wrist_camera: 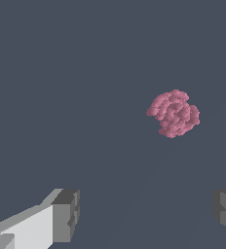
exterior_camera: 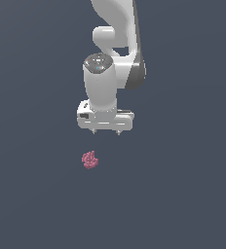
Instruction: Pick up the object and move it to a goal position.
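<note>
End effector (exterior_camera: 105, 132) spread open and empty, pointing down, seemingly above and clear of the object (exterior_camera: 90, 159).

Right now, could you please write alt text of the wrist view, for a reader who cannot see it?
A small pink-red lumpy object lies alone on a plain dark grey surface, untouched. The open gripper shows two grey fingertips at the picture's edge, wide apart, with nothing between them.
</note>
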Controlling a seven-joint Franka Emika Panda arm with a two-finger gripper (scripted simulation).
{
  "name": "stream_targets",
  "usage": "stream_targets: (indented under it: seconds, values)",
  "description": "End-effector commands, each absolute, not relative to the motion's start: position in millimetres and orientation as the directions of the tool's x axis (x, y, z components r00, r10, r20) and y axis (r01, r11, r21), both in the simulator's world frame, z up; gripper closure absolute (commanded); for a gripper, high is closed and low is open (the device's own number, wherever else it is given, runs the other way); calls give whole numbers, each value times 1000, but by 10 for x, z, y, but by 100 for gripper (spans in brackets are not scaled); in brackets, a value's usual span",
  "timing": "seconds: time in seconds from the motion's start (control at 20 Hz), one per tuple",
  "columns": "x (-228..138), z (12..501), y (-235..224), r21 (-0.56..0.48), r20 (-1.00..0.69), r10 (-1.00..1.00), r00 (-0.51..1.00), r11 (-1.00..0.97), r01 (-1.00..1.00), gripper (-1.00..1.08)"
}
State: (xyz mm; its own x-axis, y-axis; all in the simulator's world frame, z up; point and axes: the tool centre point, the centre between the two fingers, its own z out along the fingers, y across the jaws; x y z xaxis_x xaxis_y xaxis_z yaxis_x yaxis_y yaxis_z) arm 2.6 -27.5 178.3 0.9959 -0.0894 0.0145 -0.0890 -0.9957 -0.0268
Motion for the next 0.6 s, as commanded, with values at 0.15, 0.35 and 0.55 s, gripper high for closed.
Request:
stream_targets:
  seconds: [0.15,0.35,0.55]
  values:
    - [58,1747,-309,-24,14,-64,998,-998,-64,-92]
    - [111,1690,-364,-20,14,-21,1000,-1000,-20,-92]
    - [187,1608,-445,-15,13,42,999,-999,42,-92]
